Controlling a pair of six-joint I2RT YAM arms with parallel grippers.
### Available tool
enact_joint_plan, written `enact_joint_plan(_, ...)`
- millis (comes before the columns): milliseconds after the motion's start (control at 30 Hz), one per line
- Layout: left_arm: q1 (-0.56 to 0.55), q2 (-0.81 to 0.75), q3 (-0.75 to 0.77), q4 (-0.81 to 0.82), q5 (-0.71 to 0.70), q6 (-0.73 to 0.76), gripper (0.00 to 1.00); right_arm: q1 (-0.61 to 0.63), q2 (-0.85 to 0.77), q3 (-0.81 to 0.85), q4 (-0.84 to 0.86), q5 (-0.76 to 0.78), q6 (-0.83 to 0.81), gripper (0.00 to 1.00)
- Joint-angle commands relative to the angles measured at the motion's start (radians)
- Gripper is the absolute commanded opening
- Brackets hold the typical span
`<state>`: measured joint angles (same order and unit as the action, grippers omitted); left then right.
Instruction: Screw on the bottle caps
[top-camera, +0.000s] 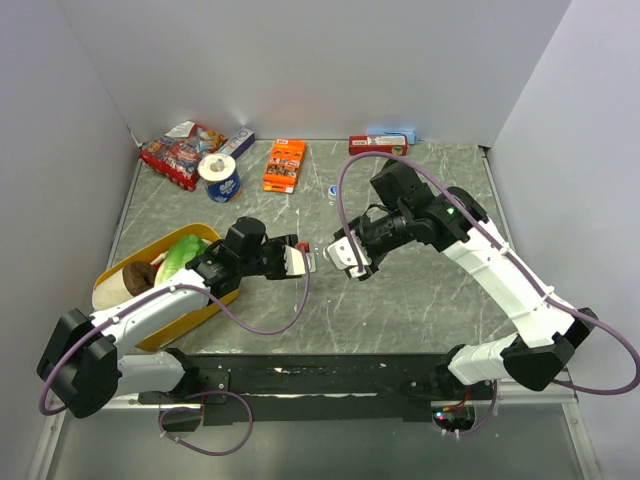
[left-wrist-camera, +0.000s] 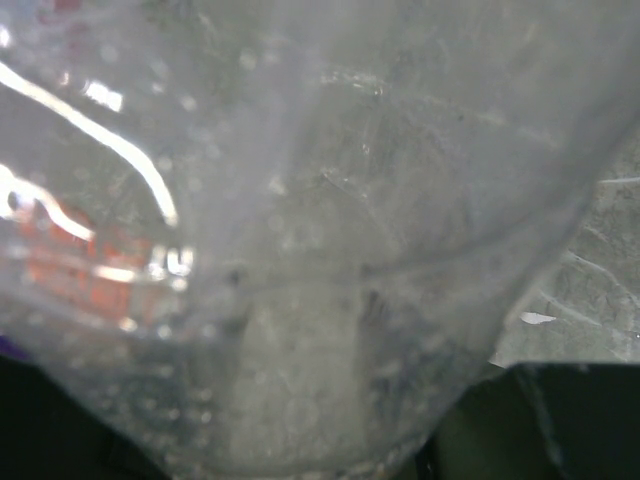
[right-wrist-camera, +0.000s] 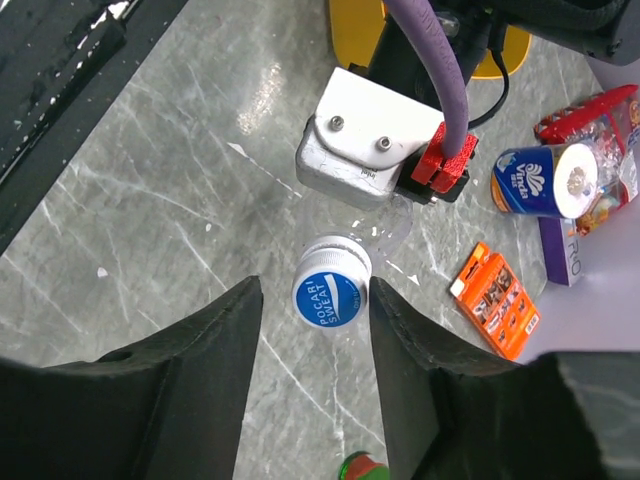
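Over on the left wrist cam it's nothing but cloudy clear plastic, the bottle (left-wrist-camera: 300, 250) pinched in the left tool (top-camera: 303, 262), whereas the right wrist cam shows the right tool (right-wrist-camera: 315, 290) spread with a finger either side of the cap (right-wrist-camera: 331, 298), near the middle of the surface (top-camera: 400, 310). Surface is grey and marbled, boxed in by plain pale walls. Cap's small, round, blue with white Pocari Sweat lettering, sitting on the bottle's neck.
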<state>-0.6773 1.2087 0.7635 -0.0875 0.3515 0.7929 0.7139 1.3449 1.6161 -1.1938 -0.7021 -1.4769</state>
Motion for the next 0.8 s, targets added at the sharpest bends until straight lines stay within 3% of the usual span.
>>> enact_joint_plan(0,0.005,-0.028,0.045,0.032,0.043,0.019,0.01,0.01,-0.015,0.004,0.034,0.001,-0.016,0.51)
enact_joint_plan(300,0.007,-0.034,0.039,0.051,0.044,0.017,0.01,0.018,-0.021,-0.036,0.089,0.015,0.0,0.47)
enact_joint_plan(500,0.005,-0.041,0.03,0.075,0.03,0.005,0.01,0.019,-0.01,-0.032,0.092,0.027,0.023,0.34)
enact_joint_plan(567,0.007,-0.038,0.031,0.08,0.009,-0.015,0.01,0.019,-0.01,-0.041,0.118,0.041,0.072,0.24)
enact_joint_plan(700,0.007,-0.021,0.051,0.175,-0.095,-0.167,0.01,0.019,-0.02,-0.09,0.256,0.085,0.228,0.16)
enact_joint_plan(767,0.005,-0.014,0.066,0.248,-0.17,-0.227,0.01,0.018,0.011,-0.078,0.319,0.113,0.381,0.11)
